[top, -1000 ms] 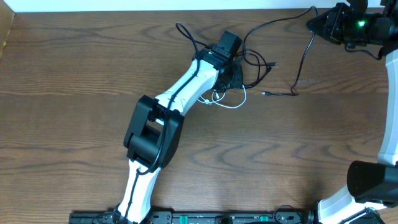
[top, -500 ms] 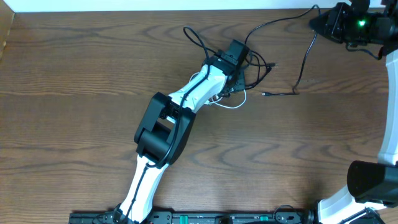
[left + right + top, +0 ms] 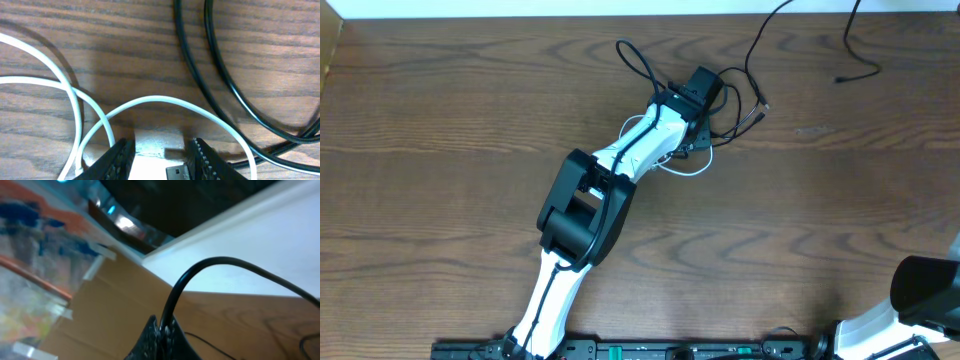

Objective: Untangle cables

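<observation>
L arm (image 3: 610,170) reaches diagonally across the wooden tabletop (image 3: 440,120) to the cable knot, upper centre. L pincer (image 3: 161,146) is down on the wood w/ jaws only partway apart; a white plug block (image 3: 152,144) fills the gap betw. the fingers and looks clamped, and a metal USB tip (image 3: 178,173) shows just beside the R-hand finger. The white cable (image 3: 165,99) arcs over the fingertips and crosses itself in loops to the L side of the wrist view; from overhead those loops lie just beside and partly under the wrist. Black cable (image 3: 750,55) runs from near the pincer, w/ one small plug (image 3: 763,105) just right of it, up and out of the top edge of the overhead view; another strand hangs in at top right w/ a free end (image 3: 838,79) well apart from the knot. R pincer (image 3: 161,332) isn't in the overhead view; its wrist cam shows the jaws closed tight on the black cable, which curves up and off to the right, raised above the tabletop
</observation>
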Motion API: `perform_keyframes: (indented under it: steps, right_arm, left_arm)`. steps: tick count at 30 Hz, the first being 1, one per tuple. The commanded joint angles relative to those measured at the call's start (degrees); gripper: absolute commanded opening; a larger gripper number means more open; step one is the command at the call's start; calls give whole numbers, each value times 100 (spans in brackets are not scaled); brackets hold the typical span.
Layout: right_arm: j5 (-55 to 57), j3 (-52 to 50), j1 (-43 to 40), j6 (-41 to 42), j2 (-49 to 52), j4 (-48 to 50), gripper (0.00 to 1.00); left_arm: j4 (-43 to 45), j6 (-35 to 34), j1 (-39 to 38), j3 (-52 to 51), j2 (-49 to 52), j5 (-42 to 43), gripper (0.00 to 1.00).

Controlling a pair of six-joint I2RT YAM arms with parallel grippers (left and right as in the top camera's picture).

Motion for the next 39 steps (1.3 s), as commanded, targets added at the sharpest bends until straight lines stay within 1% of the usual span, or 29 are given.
perform_keyframes:
  steps: [1,3,6,7,9,11,13,14,15,16,18,20,21,22,24,26,28,32,33,35,36,37,39]
  right_arm:
    - [-197,76,-20,2205,-96,1064,1]
    - [-101,76,-17,3147,-96,2111,1]
    - [52,76,-13,3910,-96,3082,1]
    - [125,76,-13,4138,-96,3536,1]
    - [83,76,-11,4175,-96,3947,1]
    - [-11,74,31,3926,-96,3919,1]
    - [-79,74,127,3235,-96,3359,1]
    - [-101,74,173,2789,-96,2791,1]
    - [-98,74,192,2603,-96,2581,1]
    - [-66,74,249,2002,-96,1937,1]
    - [155,74,332,1228,-96,970,1]
    - [501,74,422,680,-96,409,1]
    - [599,74,459,588,-96,313,1]
    - [726,74,551,461,-96,271,1]
    - [793,74,625,452,-96,295,1]
    - [791,74,664,452,-96,350,1]
    - [743,74,673,448,-96,354,1]
    - [704,74,651,127,-96,260,1]
    - [804,74,638,-339,-96,-46,1]
    - [1062,74,592,-1054,-96,-844,1]
    - [1241,74,568,-1370,-96,-1290,1]
    - [1604,74,544,-2070,-96,-1991,1]
    - [2103,76,546,-2684,-109,-2662,1]
  left_arm:
    - [-142,-37,20,-127,376,-52,40]
    - [-140,-37,20,-131,376,-55,40]
    - [-140,-37,20,-131,376,-52,40]
    - [-142,-35,20,-131,376,-50,40]
    - [-142,4,20,-131,376,-48,40]
    - [-146,15,20,-131,376,-46,40]
    - [-146,146,20,-129,374,22,40]
    - [-166,245,20,-129,348,101,39]
    - [-173,321,22,-129,328,175,39]
    - [-188,400,26,-129,273,315,38]
    - [-184,555,42,-129,138,590,38]
    - [-162,750,48,-129,0,1001,38]
    - [-140,833,52,-129,-42,1182,38]
    - [-79,1021,52,-129,-122,1722,38]
    - [33,1244,50,-129,-175,2280,39]
    - [160,1497,24,-129,-175,2669,40]
    - [179,1816,-24,-129,-175,2653,42]
    - [144,1838,2,-129,-179,2651,42]
    - [50,1915,94,-129,-256,2651,46]
    - [-83,1989,280,-127,-511,2594,48]
    - [-146,1989,376,-127,-675,2494,48]
    - [-225,1987,498,-127,-905,2361,48]
    - [-363,1987,719,-127,-1364,2245,49]
